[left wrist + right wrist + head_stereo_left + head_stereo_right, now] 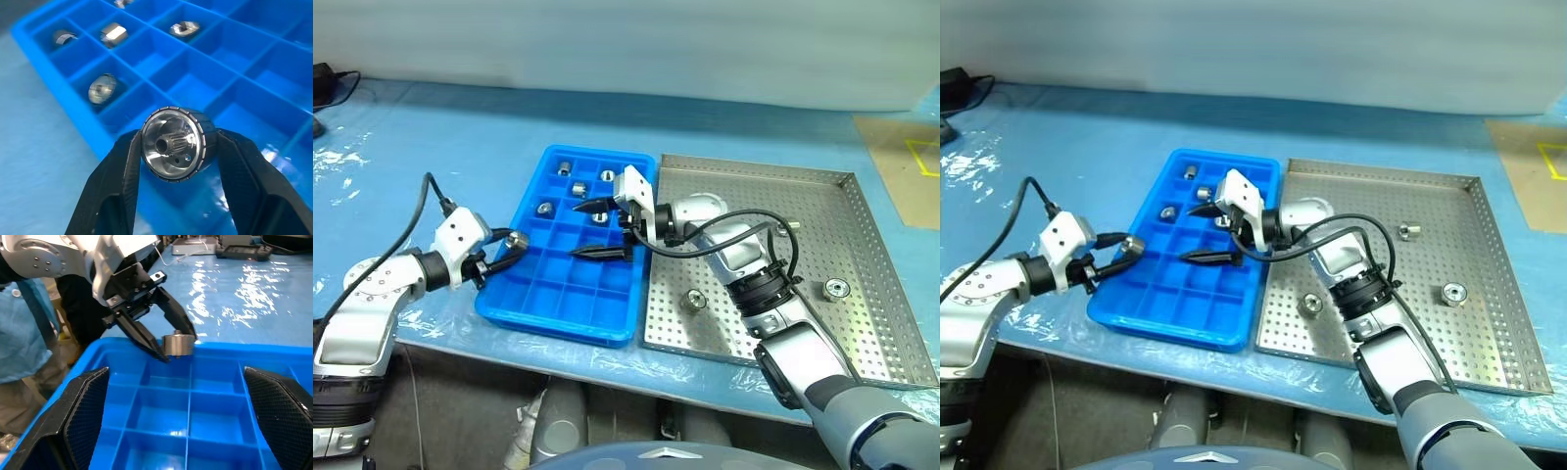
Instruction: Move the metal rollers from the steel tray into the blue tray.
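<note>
My left gripper (512, 247) is shut on a metal roller (176, 144), a shiny ring with a dark splined hole, and holds it just over the left rim of the blue tray (558, 318). Several rollers (578, 187) lie in the tray's far compartments. My right gripper (597, 230) hangs open over the middle of the blue tray, pointing left, with nothing between its fingers (83, 406). The right wrist view faces the held roller (178, 343). On the steel tray (871, 245) to the right lie three loose rollers (696, 300), (837, 288), (1410, 231).
Both trays sit on a blue table under clear plastic film, near its front edge. A black cable (416, 211) loops off my left wrist. A black box (323, 78) lies at the far left, and brown board with yellow tape (911, 166) at the far right.
</note>
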`<action>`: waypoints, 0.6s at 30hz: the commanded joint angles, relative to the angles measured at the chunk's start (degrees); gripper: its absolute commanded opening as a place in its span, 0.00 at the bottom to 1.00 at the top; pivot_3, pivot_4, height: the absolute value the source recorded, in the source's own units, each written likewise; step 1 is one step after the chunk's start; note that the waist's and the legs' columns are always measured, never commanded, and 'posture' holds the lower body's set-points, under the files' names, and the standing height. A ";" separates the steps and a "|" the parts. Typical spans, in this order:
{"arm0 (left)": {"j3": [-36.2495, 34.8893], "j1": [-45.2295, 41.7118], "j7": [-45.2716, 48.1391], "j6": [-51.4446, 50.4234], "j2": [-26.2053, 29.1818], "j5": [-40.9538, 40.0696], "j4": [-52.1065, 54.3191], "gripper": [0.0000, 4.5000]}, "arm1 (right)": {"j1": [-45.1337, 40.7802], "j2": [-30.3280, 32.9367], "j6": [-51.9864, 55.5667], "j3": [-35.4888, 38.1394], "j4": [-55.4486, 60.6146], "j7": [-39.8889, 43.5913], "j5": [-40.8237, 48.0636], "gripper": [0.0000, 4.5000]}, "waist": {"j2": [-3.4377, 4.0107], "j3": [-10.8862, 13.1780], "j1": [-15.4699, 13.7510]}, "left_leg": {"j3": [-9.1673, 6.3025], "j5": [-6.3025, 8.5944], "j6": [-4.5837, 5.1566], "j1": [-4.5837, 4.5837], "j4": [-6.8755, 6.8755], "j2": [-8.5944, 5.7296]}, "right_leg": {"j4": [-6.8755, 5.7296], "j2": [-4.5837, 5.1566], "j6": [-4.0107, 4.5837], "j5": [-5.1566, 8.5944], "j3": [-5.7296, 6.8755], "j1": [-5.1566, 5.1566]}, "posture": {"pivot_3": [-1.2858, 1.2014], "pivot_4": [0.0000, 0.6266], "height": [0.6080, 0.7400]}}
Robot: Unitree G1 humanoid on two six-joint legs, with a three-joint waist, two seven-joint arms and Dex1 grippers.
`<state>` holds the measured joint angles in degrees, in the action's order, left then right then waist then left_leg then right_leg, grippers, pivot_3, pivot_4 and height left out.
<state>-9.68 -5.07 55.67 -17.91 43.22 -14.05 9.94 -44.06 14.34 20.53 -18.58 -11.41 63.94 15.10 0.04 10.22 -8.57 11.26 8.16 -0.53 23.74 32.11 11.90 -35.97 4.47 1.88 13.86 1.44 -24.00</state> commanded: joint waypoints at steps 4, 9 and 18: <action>-1.32 0.82 2.41 1.11 3.50 -1.35 -1.65 0.50 | 1.28 0.94 0.36 1.50 3.78 -1.21 0.58 1.00 | 0.00 0.00 -0.06 | -0.06 -0.01 -0.02 0.00 -0.01 0.17 | -0.21 -0.19 0.17 0.10 0.02 -0.10 | 0.61 0.24 1.00; 0.63 -0.69 1.53 2.40 3.46 -0.04 -4.28 0.50 | 1.36 0.69 -0.02 1.66 3.41 -2.34 0.32 1.00 | 0.00 0.00 -0.04 | -0.06 -0.09 -0.16 -0.21 -0.01 0.17 | -0.54 -0.19 0.23 0.15 -0.07 -0.10 | 0.61 0.24 1.00; 2.68 -2.81 2.36 4.86 3.63 1.12 -8.07 0.65 | 2.55 1.34 0.26 2.10 4.36 -3.68 0.21 1.00 | 0.00 0.00 -0.05 | -0.06 -0.16 -0.28 -0.49 -0.02 0.17 | -0.74 -0.17 0.24 0.14 -0.21 0.00 | 0.60 0.24 1.00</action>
<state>-7.62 -7.30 57.91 -13.92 45.95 -14.04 3.59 -41.47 15.61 21.12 -18.11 -9.83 60.76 14.70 0.04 10.22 -8.62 11.20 8.00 -0.81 23.25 32.09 12.06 -36.72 4.29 2.12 14.00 1.22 -24.00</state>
